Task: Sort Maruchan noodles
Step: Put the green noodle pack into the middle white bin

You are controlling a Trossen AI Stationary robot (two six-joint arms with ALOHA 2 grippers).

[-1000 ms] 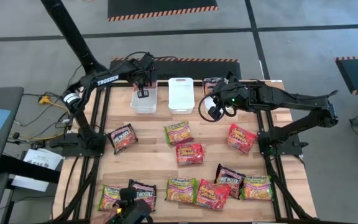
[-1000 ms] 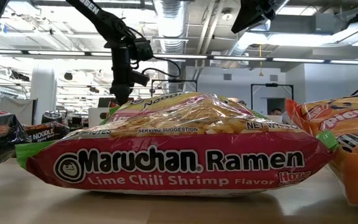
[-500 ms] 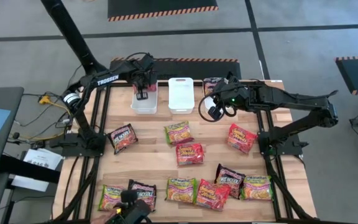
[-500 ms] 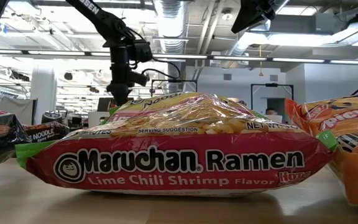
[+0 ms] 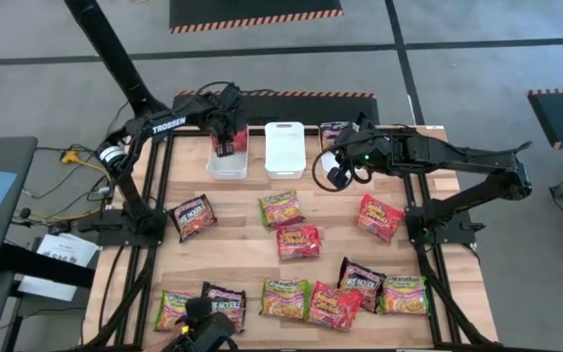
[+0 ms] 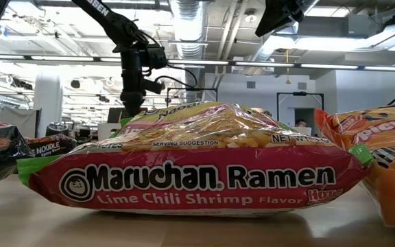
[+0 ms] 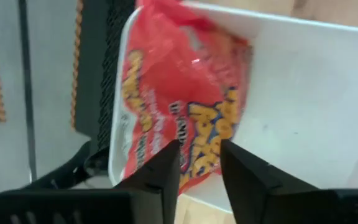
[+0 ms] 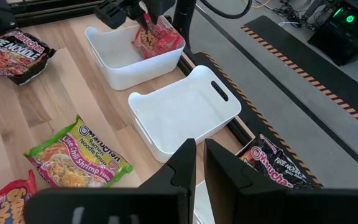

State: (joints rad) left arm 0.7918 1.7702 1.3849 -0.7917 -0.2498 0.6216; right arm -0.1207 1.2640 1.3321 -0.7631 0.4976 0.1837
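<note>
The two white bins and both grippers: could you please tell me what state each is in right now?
Left bin: holds one red packet, leaning on its far wall.
Middle bin: nothing inside.
Left gripper: over the left bin, jaws opening to let go of the red packet.
Right gripper: above the table beside the middle bin, jaws nearly closed, holding nothing.

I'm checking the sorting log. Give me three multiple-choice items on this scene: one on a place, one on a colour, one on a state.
1. The left pincer is over: A the left bin, B the middle bin, C the bare table.
2. The packet in the left bin is: A green, B black, C red.
3. The middle bin is: A empty, B full, C overturned.
Answers: A, it hangs above that bin; C, its wrapper shows red; A, only white floor shows. The right pincer waits nearby, shut.
</note>
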